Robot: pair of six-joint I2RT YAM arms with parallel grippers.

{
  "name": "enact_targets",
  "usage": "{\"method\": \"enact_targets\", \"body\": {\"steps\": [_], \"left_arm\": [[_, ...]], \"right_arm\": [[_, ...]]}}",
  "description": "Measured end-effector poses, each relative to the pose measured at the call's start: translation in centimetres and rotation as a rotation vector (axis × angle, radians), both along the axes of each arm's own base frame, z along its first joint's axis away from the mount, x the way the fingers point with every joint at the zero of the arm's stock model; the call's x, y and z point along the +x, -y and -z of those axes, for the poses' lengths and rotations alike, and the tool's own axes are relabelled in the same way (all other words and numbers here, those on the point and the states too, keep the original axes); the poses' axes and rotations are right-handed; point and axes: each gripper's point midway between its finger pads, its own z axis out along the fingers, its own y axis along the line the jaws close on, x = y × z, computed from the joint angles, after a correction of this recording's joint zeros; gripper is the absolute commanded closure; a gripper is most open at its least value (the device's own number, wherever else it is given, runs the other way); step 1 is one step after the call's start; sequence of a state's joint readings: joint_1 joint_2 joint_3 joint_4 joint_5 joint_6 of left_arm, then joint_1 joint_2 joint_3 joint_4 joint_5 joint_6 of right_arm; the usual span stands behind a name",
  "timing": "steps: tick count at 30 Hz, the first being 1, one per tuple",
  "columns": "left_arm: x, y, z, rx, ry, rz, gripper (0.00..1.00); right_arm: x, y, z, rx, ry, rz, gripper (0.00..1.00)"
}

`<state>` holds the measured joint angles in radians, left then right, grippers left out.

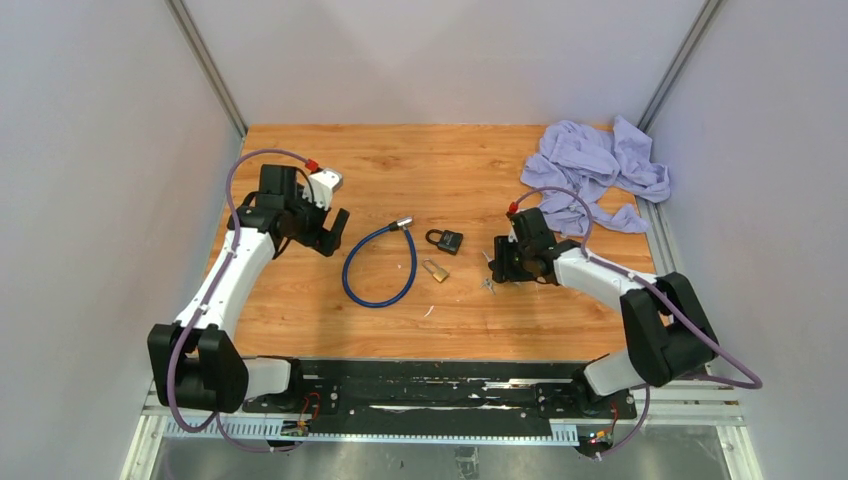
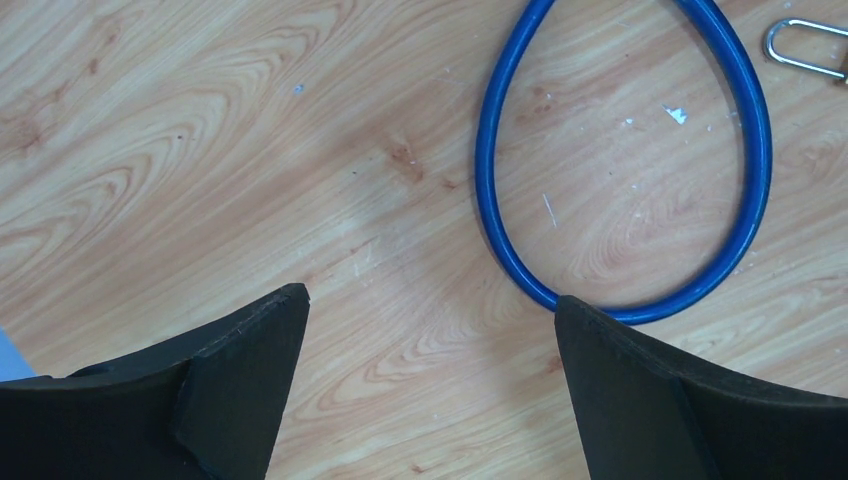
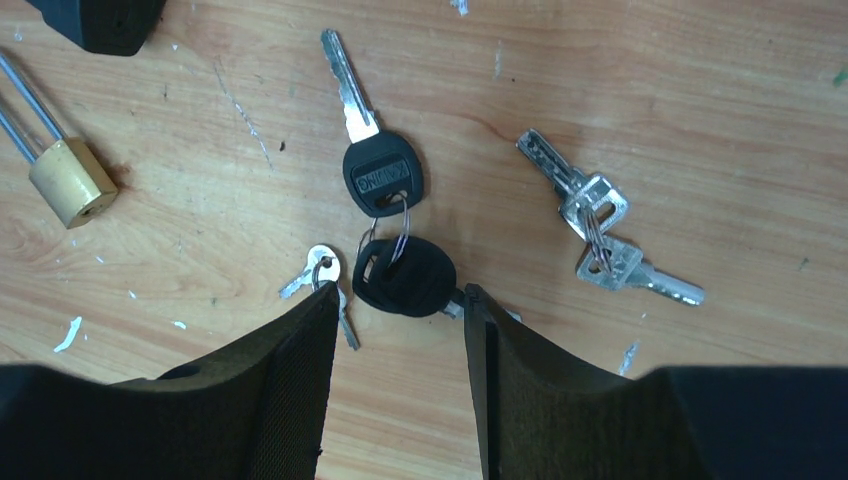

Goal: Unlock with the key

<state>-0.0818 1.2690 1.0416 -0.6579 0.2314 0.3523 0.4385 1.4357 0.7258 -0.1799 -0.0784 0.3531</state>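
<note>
Down at the right side of the wooden surface (image 1: 300,310), the right gripper (image 3: 402,292) hangs low over a bunch of keys (image 1: 488,285). Its jaws stand only partly apart. The head of one black key (image 3: 405,275) lies just at their mouth. One fingertip (image 3: 478,310) seems to touch this head, while bare wood shows between the head and the other fingertip, so the key is not clamped. A thin ring joins it to a second black key (image 3: 380,170), whose blade points away from the gripper. A small silver key (image 3: 320,268) lies just beside the other fingertip, and a pair of silver keys (image 3: 595,220) lies apart on the other side.

The brass padlock (image 1: 435,270) rests near the middle of the surface and the black padlock (image 1: 445,240) lies just behind it. Both are well apart from the keys. A blue cable lock (image 1: 380,265) lies in a loop to their left.

The left gripper (image 2: 430,300) hovers beside this loop with its jaws wide apart and nothing between them. A purple cloth (image 1: 595,175) lies crumpled in the far right corner.
</note>
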Motion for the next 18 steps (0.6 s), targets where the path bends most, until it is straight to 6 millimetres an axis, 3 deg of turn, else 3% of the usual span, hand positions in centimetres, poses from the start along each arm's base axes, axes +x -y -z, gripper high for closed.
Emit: {"method": "enact_targets", "body": {"steps": [10, 18], "left_arm": [[-1.3, 0.6, 0.1, -0.013, -0.031, 0.057, 0.02], [-1.7, 1.1, -0.5, -0.037, -0.020, 0.081, 0.02]], "right_arm": [[2.1, -0.4, 0.0, -0.034, 0.008, -0.012, 0.50], [2.8, -0.6, 1.0, -0.062, -0.007, -0.021, 0.58]]}}
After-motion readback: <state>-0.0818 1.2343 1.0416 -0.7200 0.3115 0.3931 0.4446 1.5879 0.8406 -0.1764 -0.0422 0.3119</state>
